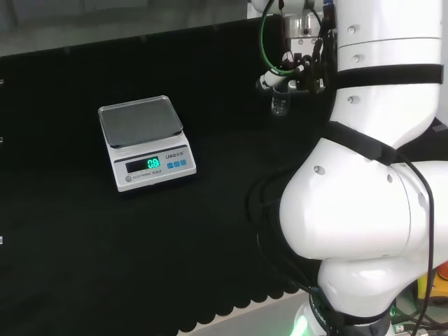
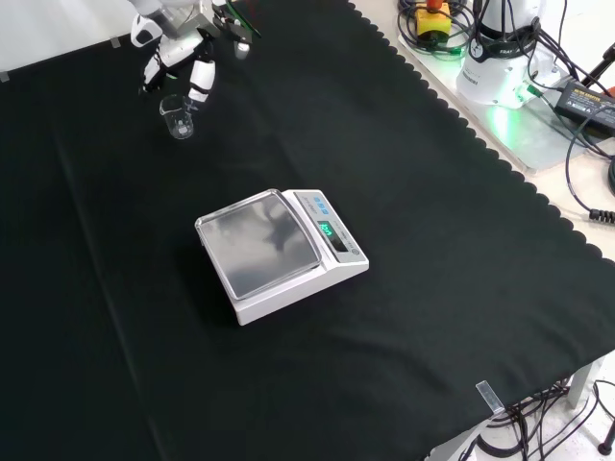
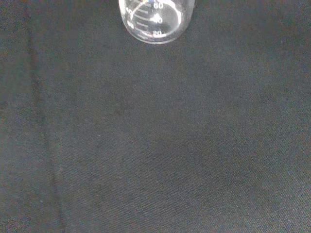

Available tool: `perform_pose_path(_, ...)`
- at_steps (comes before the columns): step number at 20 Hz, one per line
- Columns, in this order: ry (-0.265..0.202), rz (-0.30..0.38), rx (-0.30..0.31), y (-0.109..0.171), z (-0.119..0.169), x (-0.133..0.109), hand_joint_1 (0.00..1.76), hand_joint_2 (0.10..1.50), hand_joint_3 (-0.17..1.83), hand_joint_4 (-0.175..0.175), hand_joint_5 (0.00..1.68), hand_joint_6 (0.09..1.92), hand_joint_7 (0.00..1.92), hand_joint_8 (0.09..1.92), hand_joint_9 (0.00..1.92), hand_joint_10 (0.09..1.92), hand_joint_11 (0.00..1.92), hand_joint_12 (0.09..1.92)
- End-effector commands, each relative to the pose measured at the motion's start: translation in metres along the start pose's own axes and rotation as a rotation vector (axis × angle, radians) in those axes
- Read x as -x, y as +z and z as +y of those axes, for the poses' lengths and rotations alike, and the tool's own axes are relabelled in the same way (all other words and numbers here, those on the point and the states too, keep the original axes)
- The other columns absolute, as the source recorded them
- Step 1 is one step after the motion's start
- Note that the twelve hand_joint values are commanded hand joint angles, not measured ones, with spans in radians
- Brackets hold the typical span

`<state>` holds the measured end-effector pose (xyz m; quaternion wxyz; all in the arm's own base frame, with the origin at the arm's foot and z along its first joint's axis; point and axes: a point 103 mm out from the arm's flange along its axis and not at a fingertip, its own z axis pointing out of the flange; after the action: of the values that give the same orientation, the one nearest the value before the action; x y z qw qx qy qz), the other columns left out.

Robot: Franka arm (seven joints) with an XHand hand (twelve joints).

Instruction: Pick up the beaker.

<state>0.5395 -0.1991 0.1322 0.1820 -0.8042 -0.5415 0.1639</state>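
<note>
A small clear glass beaker [image 1: 280, 104] with printed graduation marks stands upright on the black cloth, at the far left in the front view [image 2: 177, 117]. The hand [image 1: 292, 71] hovers just above it, open, its black and white fingers [image 2: 201, 83] spread and pointing down around the beaker's rim. Whether any finger touches the glass I cannot tell. In the wrist view the beaker [image 3: 155, 22] appears from above, looking empty, with bare cloth around it.
A white digital scale [image 1: 145, 142] with a steel pan and a lit green display sits mid-bench [image 2: 279, 252], well apart from the beaker. The arm's white links [image 1: 371, 175] rise at the right of the head view. Cables and a power supply [image 2: 577, 91] lie past the cloth's scalloped edge.
</note>
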Motion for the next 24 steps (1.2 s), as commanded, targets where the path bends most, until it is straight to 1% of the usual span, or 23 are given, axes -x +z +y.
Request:
perform_pose_path(1, 0.007, -0.035, -0.009, 0.007, 0.009, -0.001, 0.32, 0.83, 0.07, -0.133, 0.41, 0.09, 0.24, 0.75, 0.34, 0.83, 0.48, 1.42)
perform_pose_path(6, 0.006, -0.05, -0.016, 0.01, 0.017, -0.005, 0.38, 0.86, 0.08, -0.127, 0.42, 0.09, 0.24, 0.75, 0.33, 0.83, 0.48, 1.42)
perform_pose_path(12, 0.017, -0.069, -0.033, 0.014, 0.026, -0.009, 0.46, 0.88, 0.09, -0.116, 0.43, 0.09, 0.26, 0.75, 0.35, 0.83, 0.49, 1.42)
perform_pose_path(17, 0.035, -0.084, -0.049, 0.02, 0.03, -0.009, 0.53, 0.88, 0.1, -0.1, 0.45, 0.09, 0.31, 0.72, 0.42, 0.79, 0.6, 1.34)
perform_pose_path(20, 0.037, -0.085, -0.049, 0.02, 0.031, -0.009, 0.57, 0.89, 0.11, -0.095, 0.46, 0.09, 0.33, 0.71, 0.46, 0.77, 0.63, 1.32)
perform_pose_path(24, 0.038, -0.09, -0.036, 0.017, 0.029, -0.012, 0.64, 0.9, 0.15, -0.082, 0.53, 0.09, 0.42, 0.68, 0.61, 0.68, 0.69, 1.27)
